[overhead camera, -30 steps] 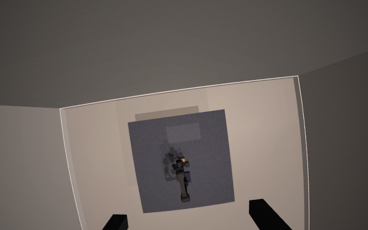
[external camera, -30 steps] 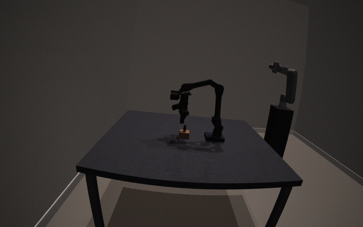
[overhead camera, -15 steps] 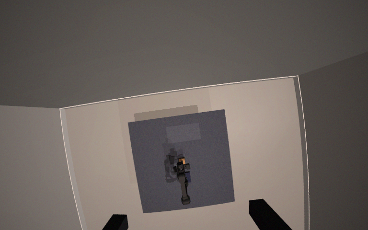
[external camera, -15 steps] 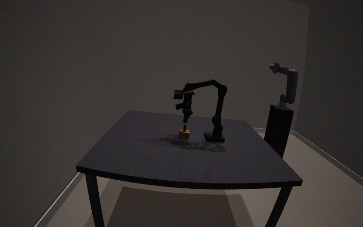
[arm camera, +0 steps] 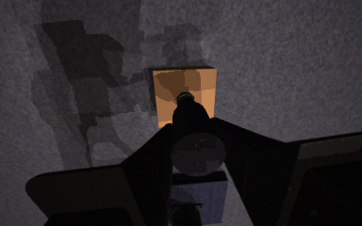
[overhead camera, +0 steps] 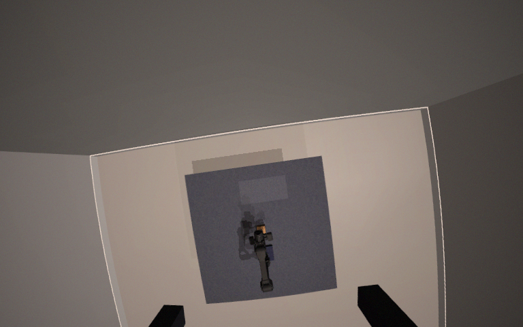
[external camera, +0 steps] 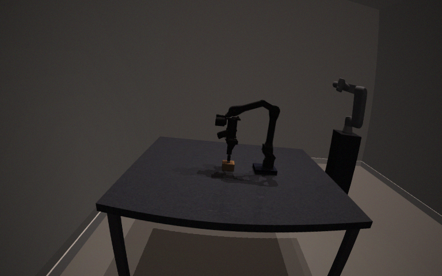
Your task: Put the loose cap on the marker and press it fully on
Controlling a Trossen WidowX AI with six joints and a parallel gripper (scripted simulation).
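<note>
Wrist: fingers (external camera: 229,154) gripping dark cap (arm camera: 199,153); exterior: cap indistinct.

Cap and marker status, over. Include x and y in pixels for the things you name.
Gripper (external camera: 229,153) (arm camera: 191,125) shut on cap (arm camera: 199,153), above holder block (external camera: 228,165) (arm camera: 207,87). Marker (external camera: 228,160) (arm camera: 186,96) upright in block. Full seating unconfirmed. No obstruction seen.

Fingers (external camera: 229,152) pointing down — clamped, arm (overhead camera: 262,266) (external camera: 265,104) arched.

Orange rectangular holder block (overhead camera: 261,229) (external camera: 228,165) (arm camera: 207,85) directly below black two-fingered pincer (external camera: 229,152) (arm camera: 191,125); blocks further descent. Open room on block's far side from dark-blue flat arm base (overhead camera: 271,253) (external camera: 256,169) (arm camera: 214,200). Base obstructs the near side; gap between the two.
</note>
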